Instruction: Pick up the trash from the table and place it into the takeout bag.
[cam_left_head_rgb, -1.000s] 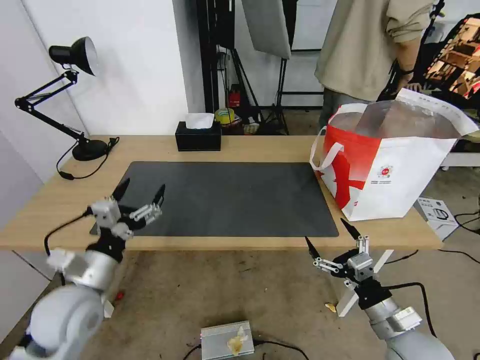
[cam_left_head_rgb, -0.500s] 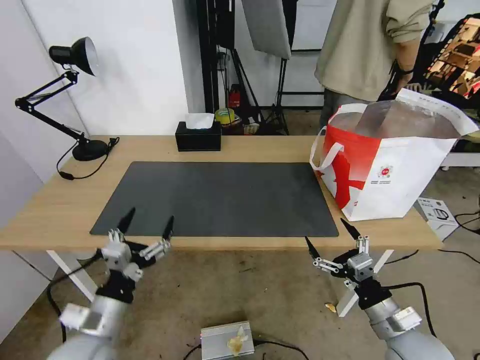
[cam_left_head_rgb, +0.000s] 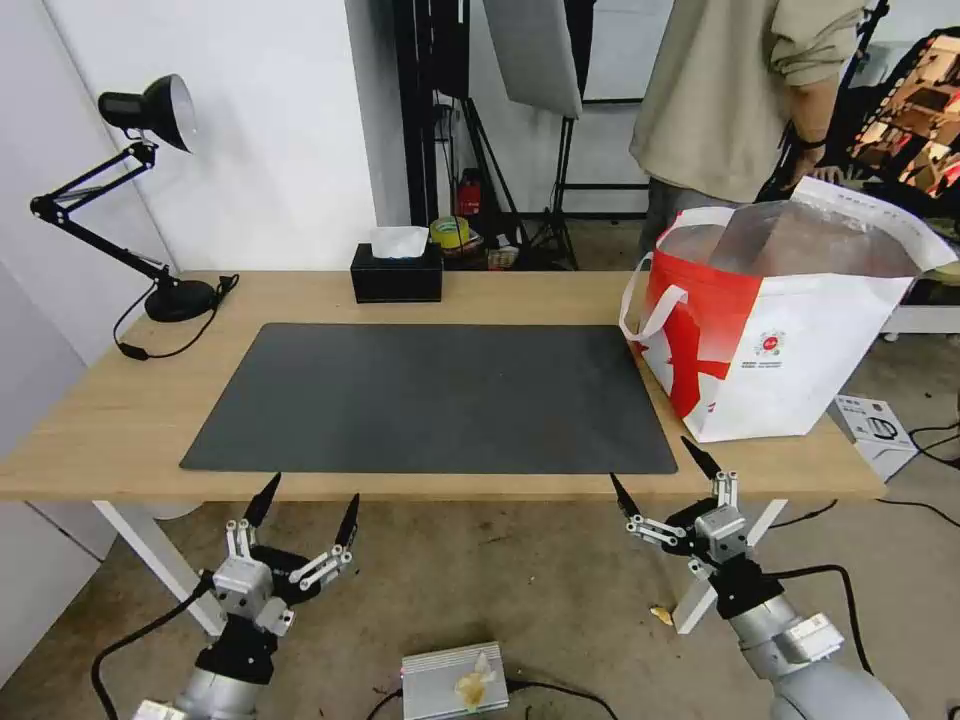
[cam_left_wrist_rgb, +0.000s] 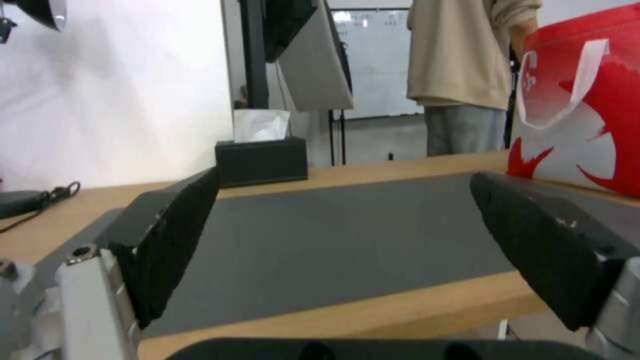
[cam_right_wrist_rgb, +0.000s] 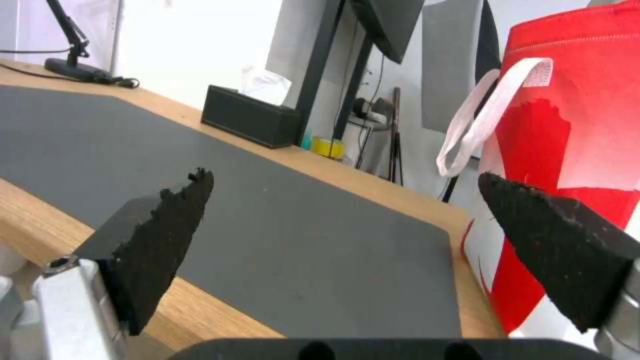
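Nearest to you, both grippers are held higher than the surface, at its front edge, over the floor. Your left gripper (cam_left_head_rgb: 305, 505) has its fingers spread wide, tips pointing forward, holding nothing and touching nothing; in the left wrist view the two dark pads (cam_left_wrist_rgb: 170, 245) frame the mat with open air between them. Your right gripper (cam_left_head_rgb: 660, 472) is held higher than the surface, near the mat's right front corner, fingers (cam_right_wrist_rgb: 160, 250) likewise wide apart and empty.

On the floor between the arms lies a small grey metal box (cam_left_head_rgb: 455, 680).

The surface (cam_left_head_rgb: 110, 400) carries the dark grey mat (cam_left_head_rgb: 440, 395), flat and parallel to the front edge. No bowl or cup is visible on mat or wood.

At the right end stands the takeout bag (cam_left_head_rgb: 780, 335), upright, mouth open, silvery lining showing, one white loop handle (cam_left_head_rgb: 645, 300) hanging on its red side toward the mat. Its base touches the mat's right edge or sits just beside it; you cannot tell which. Contents not visible.

Farther back: black tissue box (cam_left_head_rgb: 397, 272) behind the mat, desk lamp (cam_left_head_rgb: 150, 200) at the far left corner.
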